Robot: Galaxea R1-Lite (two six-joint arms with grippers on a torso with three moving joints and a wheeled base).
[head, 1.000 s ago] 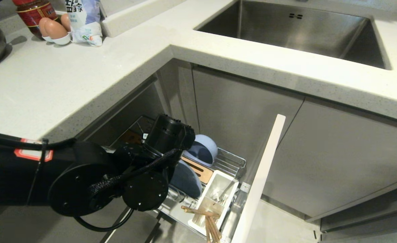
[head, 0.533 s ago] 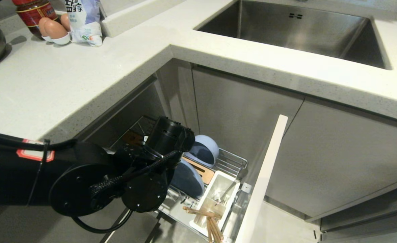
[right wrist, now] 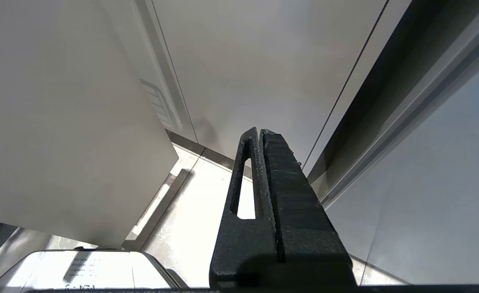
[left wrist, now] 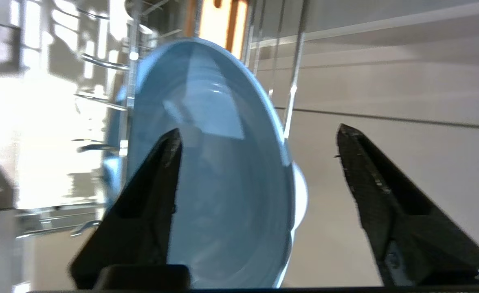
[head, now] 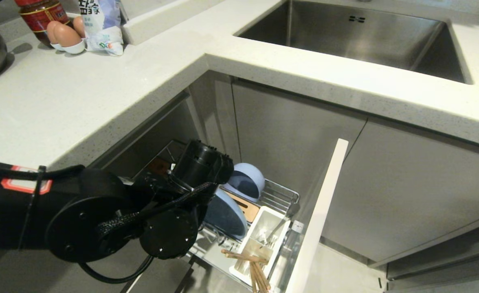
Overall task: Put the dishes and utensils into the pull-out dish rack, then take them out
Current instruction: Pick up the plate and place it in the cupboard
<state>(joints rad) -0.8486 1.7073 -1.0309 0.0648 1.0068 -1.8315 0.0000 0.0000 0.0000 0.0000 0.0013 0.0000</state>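
The light-blue plate (head: 228,215) stands on edge in the pull-out dish rack (head: 282,194), with the light-blue bowl (head: 245,182) on edge just behind it. In the left wrist view the plate (left wrist: 223,171) fills the space ahead. My left gripper (left wrist: 259,135) is open astride its rim: one finger lies over the plate's face, the other stands well apart from it. Wooden chopsticks (head: 256,269) and silver cutlery (head: 279,224) stand in the white caddy (head: 260,228). In the head view my left wrist (head: 201,162) hides the fingers. My right gripper (right wrist: 260,132) is shut and parked low by the cabinet fronts.
The rack's pale front panel (head: 319,211) stands to the right of the basket. The countertop (head: 101,97) overhangs the rack, with the steel sink (head: 357,36) behind. A jar (head: 40,16), eggs (head: 62,34) and a bag (head: 101,24) sit at the back left.
My left arm has drawn slightly to the left, and more of the plate's rim now shows past the wrist. The plate stays standing in the rack.
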